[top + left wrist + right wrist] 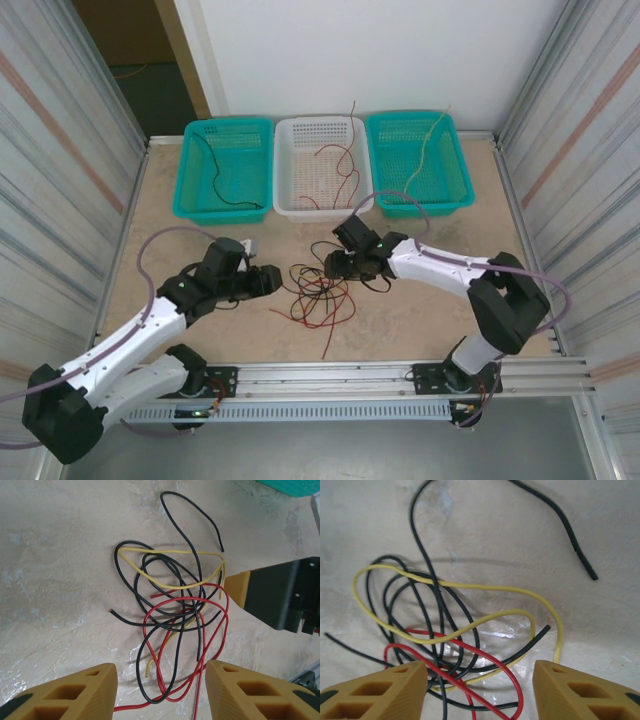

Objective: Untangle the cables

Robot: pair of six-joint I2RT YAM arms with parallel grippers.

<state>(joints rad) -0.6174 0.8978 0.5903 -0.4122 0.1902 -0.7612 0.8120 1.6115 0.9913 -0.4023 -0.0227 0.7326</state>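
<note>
At the middle of the beige counter (400,330), the tangle of thin red, black and yellow wires (318,290) is lying between the two arms. Left hand (270,281) and right hand (338,266) are hovering half-open on either side, gripping nothing, probably lining up to pull strands apart.

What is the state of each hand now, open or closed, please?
Left hand: open, holding nothing, above the tangled cables.
Right hand: open, holding nothing.

White basket (320,212) between two teal baskets (220,213), beige marbled table (420,325)
</note>
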